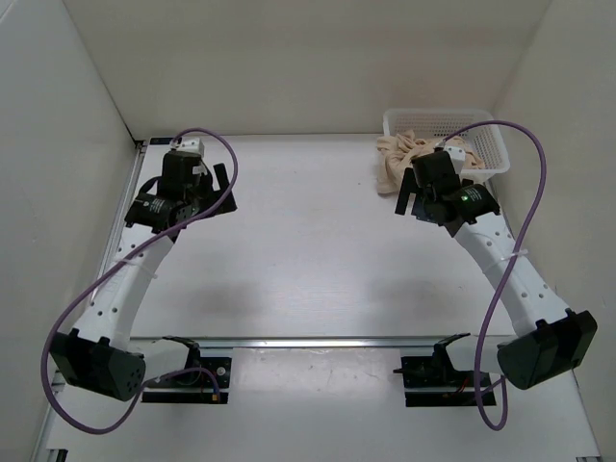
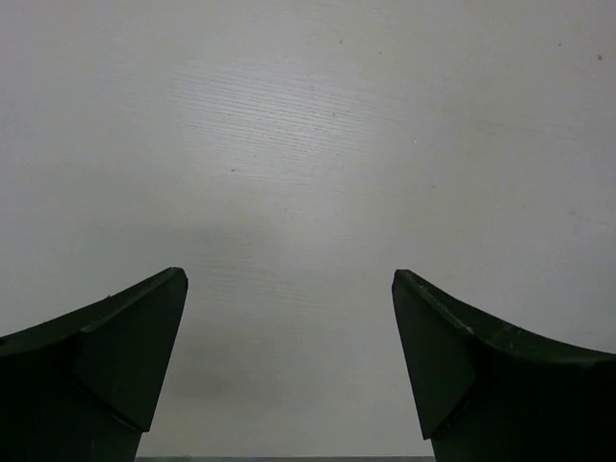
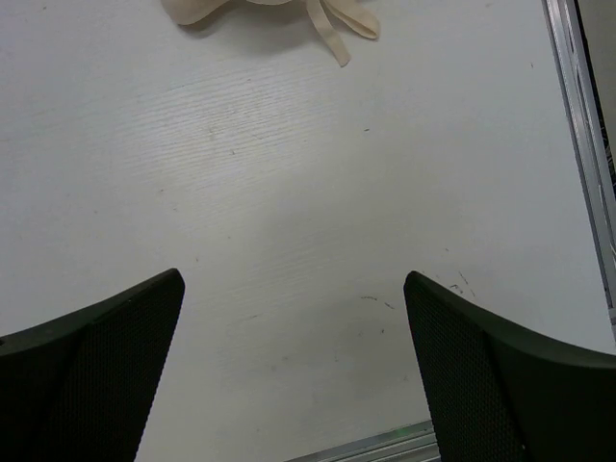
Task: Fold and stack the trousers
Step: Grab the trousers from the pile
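Note:
The trousers point(image 1: 397, 162) are a crumpled beige heap at the back right, spilling from a white mesh basket point(image 1: 486, 140) onto the table. In the right wrist view only their lower edge and a dangling tie point(image 3: 327, 24) show at the top. My right gripper point(image 1: 412, 204) hovers just in front of the heap, open, with nothing between its fingers point(image 3: 294, 289). My left gripper point(image 1: 214, 192) is over the back left of the table, far from the trousers. It is open and empty, with only bare tabletop below it point(image 2: 289, 284).
White walls close in the table on the left, back and right. A metal rail point(image 1: 318, 341) crosses the near edge between the arm bases, and another rail point(image 3: 579, 144) runs along the table's right side. Purple cables point(image 1: 525, 241) loop off both arms.

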Action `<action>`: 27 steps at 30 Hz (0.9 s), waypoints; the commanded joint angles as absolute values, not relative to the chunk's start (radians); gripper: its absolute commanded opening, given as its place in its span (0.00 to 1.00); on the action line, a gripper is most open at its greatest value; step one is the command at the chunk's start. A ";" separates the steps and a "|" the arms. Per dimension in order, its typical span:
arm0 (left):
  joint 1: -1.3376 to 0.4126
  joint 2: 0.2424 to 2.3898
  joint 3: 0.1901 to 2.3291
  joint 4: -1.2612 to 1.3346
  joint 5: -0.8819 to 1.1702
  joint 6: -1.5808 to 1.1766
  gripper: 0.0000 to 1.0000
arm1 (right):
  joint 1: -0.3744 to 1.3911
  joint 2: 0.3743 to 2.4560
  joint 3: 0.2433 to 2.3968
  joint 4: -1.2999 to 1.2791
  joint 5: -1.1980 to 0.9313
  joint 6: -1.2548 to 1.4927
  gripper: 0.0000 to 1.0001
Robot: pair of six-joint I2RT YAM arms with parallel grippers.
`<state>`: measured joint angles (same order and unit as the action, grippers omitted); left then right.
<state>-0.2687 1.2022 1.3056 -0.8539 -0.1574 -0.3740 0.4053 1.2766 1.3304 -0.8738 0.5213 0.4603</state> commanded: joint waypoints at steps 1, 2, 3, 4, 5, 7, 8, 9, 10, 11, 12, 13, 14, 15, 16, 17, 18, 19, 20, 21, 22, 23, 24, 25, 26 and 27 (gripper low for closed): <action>-0.273 1.235 1.339 -0.867 -0.163 -0.367 1.00 | 0.400 1.240 1.332 -0.882 0.540 0.443 1.00; -0.273 1.235 1.339 -0.867 -0.149 -0.356 1.00 | 0.400 1.239 1.331 -0.882 0.540 0.443 1.00; -0.273 1.235 1.339 -0.867 -0.111 -0.339 1.00 | 0.400 1.239 1.331 -0.882 0.540 0.443 1.00; -0.285 1.244 1.339 -0.867 -0.110 -0.330 1.00 | 0.400 1.239 1.319 -0.882 0.540 0.443 1.00; -0.285 1.244 1.339 -0.867 -0.110 -0.330 1.00 | 0.400 1.230 1.309 -0.882 0.540 0.443 1.00; -0.285 1.244 1.339 -0.867 -0.120 -0.330 1.00 | 0.391 1.230 1.293 -0.882 0.540 0.443 1.00; -0.285 1.244 1.339 -0.867 -0.120 -0.330 1.00 | 0.391 1.218 1.273 -0.882 0.540 0.443 1.00; -0.285 1.232 1.339 -0.867 -0.120 -0.321 1.00 | 0.376 1.218 1.263 -0.882 0.531 0.443 1.00; -0.285 1.223 1.339 -0.867 -0.120 -0.321 1.00 | 0.367 1.207 1.253 -0.882 0.520 0.443 1.00; -0.285 1.223 1.339 -0.867 -0.109 -0.321 1.00 | 0.339 1.207 1.244 -0.868 0.506 0.443 1.00; -0.285 1.223 1.339 -0.867 -0.100 -0.321 1.00 | 0.321 1.207 1.235 -0.858 0.488 0.443 1.00; -0.285 1.212 1.339 -0.867 -0.083 -0.321 1.00 | 0.298 1.207 1.235 -0.847 0.433 0.443 1.00; -0.285 1.203 1.339 -0.867 -0.074 -0.321 1.00 | 0.238 1.221 1.235 -0.816 0.392 0.433 1.00; -0.294 1.203 1.339 -0.867 -0.086 -0.340 1.00 | 0.204 1.245 1.235 -0.793 0.341 0.416 1.00; -0.313 1.192 1.325 -0.867 -0.109 -0.353 1.00 | 0.171 1.264 1.249 -0.770 0.289 0.416 1.00; -0.327 1.192 1.325 -0.867 -0.132 -0.353 1.00 | 0.110 1.285 1.271 -0.729 0.240 0.405 1.00; -0.343 1.192 1.316 -0.867 -0.158 -0.353 1.00 | 0.082 1.337 1.291 -0.715 0.138 0.405 1.00; -0.369 1.192 1.316 -0.867 -0.202 -0.362 1.00 | 0.062 1.366 1.311 -0.701 0.102 0.405 1.00; -0.370 1.192 1.316 -0.867 -0.216 -0.362 1.00 | 0.048 1.432 1.362 -0.690 0.075 0.405 0.99; -0.379 1.192 1.316 -0.867 -0.216 -0.362 1.00 | 0.038 1.468 1.390 -0.677 0.061 0.405 0.97; -0.379 1.192 1.316 -0.867 -0.216 -0.362 1.00 | 0.038 1.503 1.422 -0.676 0.031 0.405 0.95; -0.379 1.192 1.316 -0.867 -0.201 -0.362 1.00 | 0.038 1.540 1.452 -0.676 0.003 0.405 0.95; -0.379 1.192 1.316 -0.867 -0.201 -0.362 1.00 | 0.038 1.607 1.503 -0.664 -0.021 0.393 0.95; -0.379 1.192 1.316 -0.867 -0.190 -0.371 1.00 | 0.038 1.638 1.526 -0.649 -0.032 0.393 0.95; -0.379 1.192 1.306 -0.867 -0.190 -0.371 1.00 | 0.038 1.698 1.545 -0.634 -0.041 0.393 0.98; -0.379 1.192 1.305 -0.867 -0.190 -0.371 1.00 | 0.038 1.733 1.596 -0.623 -0.058 0.402 1.00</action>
<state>-0.3779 1.2205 1.3060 -0.8642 -0.1734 -0.3607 0.0349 1.6585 1.4948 -0.6964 0.0631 0.4187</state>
